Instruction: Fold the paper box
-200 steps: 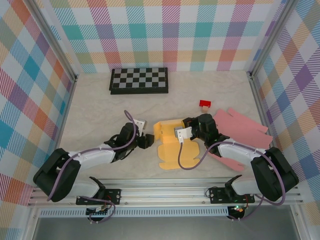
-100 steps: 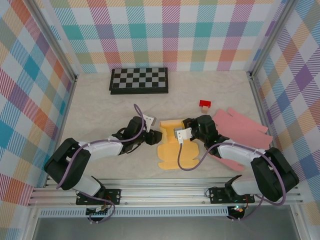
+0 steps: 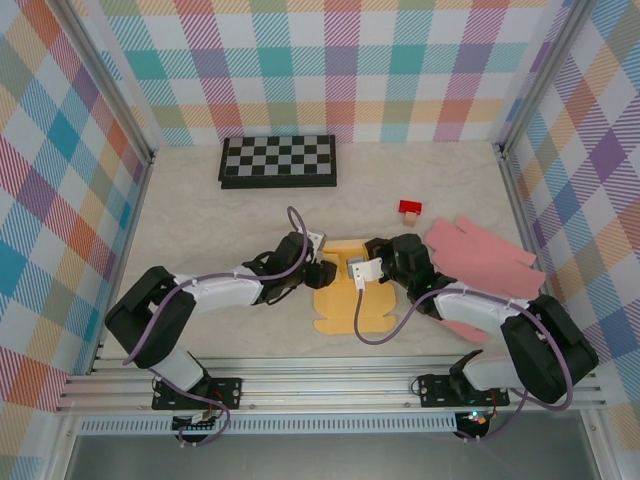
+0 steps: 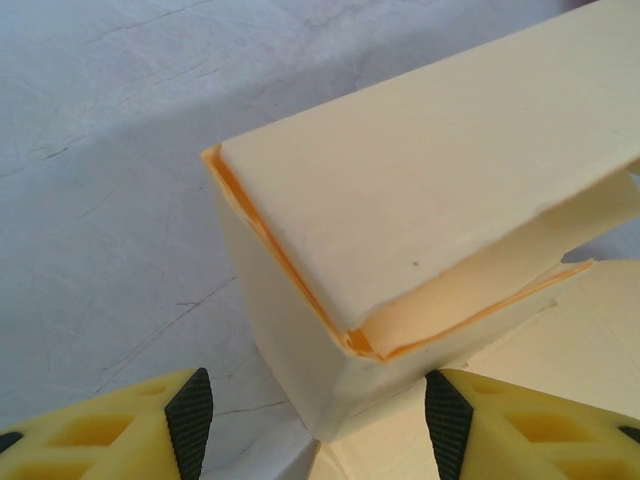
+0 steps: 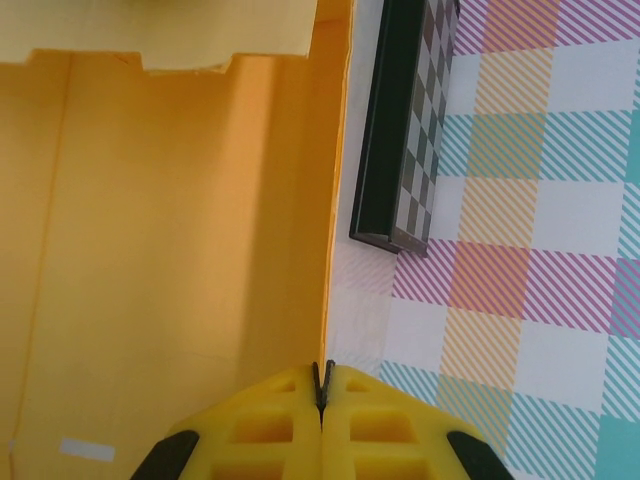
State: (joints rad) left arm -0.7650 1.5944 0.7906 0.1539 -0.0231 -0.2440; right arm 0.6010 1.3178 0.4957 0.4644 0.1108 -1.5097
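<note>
Left claw (image 3: 320,272) moved in, yellow box (image 3: 350,310) part-folded

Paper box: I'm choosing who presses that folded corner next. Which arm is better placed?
Left, probably. The left gripper is open astride a folded corner of the paper box; the right gripper is shut on a wall edge, steadying it.

Ctr is looking tight: left gripper (image 3: 322,272) and right gripper (image 3: 362,268) are sitting close together at the yellow box (image 3: 345,305), w/ its raised wall filling the gap btwn them. Pink sheets (image 3: 480,255) are blocking the table beside the right arm. Red block (image 3: 410,208) is sitting just behind them. Chessboard (image 3: 278,160) is taking the back-left. Bare table (image 3: 190,220) btwn chessboard and left arm is lying open.
</note>
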